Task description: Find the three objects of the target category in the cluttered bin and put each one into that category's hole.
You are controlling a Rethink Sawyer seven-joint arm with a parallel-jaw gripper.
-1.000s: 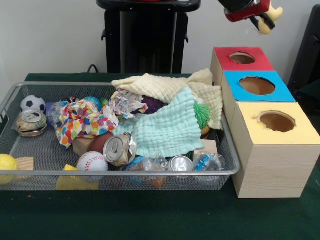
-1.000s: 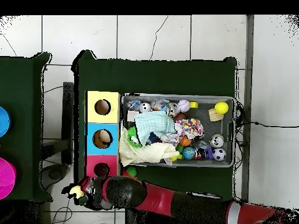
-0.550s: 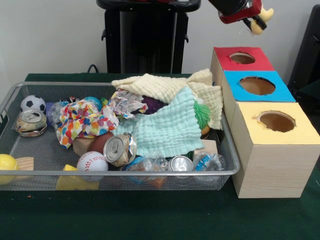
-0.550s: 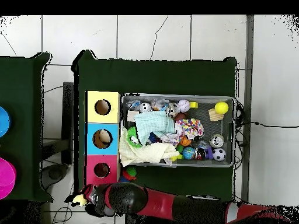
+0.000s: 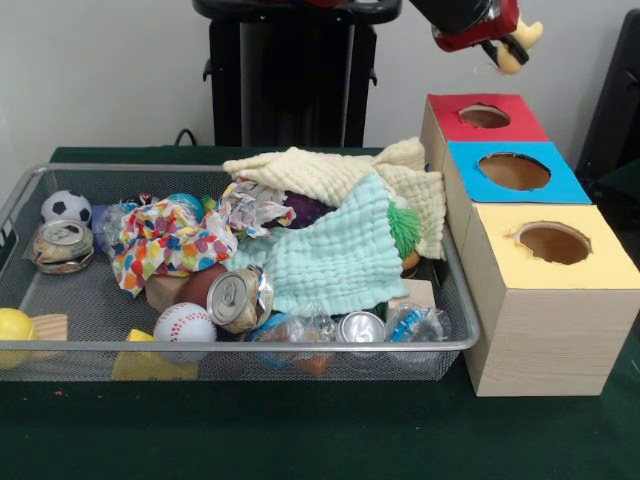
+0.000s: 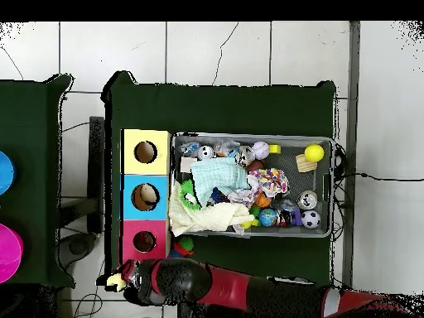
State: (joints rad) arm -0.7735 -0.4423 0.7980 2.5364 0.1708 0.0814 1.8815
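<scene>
Wire bin (image 5: 20, 195) takes up the left side and it's stuffed: soccer ball (image 5: 66, 207) at about 9 o'clock, baseball (image 5: 184, 327) and crushed can (image 5: 240, 298) toward 6, mint cloth (image 5: 335, 260) draped over the middle. Right of it sit the three boxes: yellow box (image 5: 553, 243) nearest, blue box (image 5: 514, 171) next, red box (image 5: 484, 116) farthest. Up at 1 o'clock the gripper (image 5: 500, 45) hangs behind the red box, jaws clamped on a small yellow toy (image 5: 517, 50).
</scene>
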